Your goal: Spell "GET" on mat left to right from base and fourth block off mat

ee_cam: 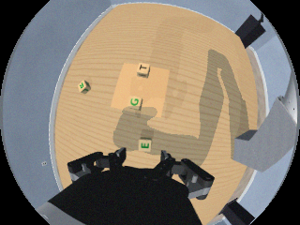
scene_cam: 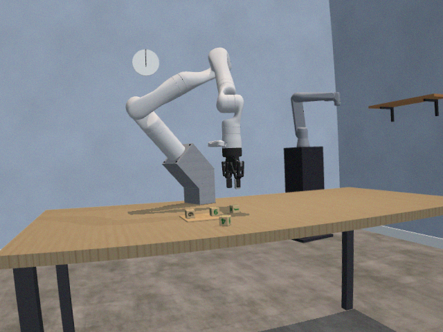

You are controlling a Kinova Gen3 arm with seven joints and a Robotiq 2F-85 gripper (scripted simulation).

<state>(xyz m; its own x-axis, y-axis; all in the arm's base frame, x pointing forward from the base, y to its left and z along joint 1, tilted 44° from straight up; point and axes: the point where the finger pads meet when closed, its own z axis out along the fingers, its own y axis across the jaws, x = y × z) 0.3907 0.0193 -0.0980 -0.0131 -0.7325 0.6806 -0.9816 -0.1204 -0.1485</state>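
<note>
Letters on the blocks are hard for me to read from the exterior camera; only the wrist view gives them cleanly. From there I see the T block (ee_cam: 144, 69) on the far part of the mat (ee_cam: 159, 90), the G block (ee_cam: 135, 103) at the mat's near edge, possibly overhanging it, though I can't be sure at this resolution. The E block (ee_cam: 145, 144) lies off the mat on the table (scene_cam: 322, 210), in the arm's shadow. The fourth block (ee_cam: 84, 86) sits well apart to the left, its letter too small to make out. My gripper (scene_cam: 233, 184) hangs above the table, fingers partly drawn in from full spread and holding nothing. The E block shows between the two fingertips in the wrist view, well below them.
</note>
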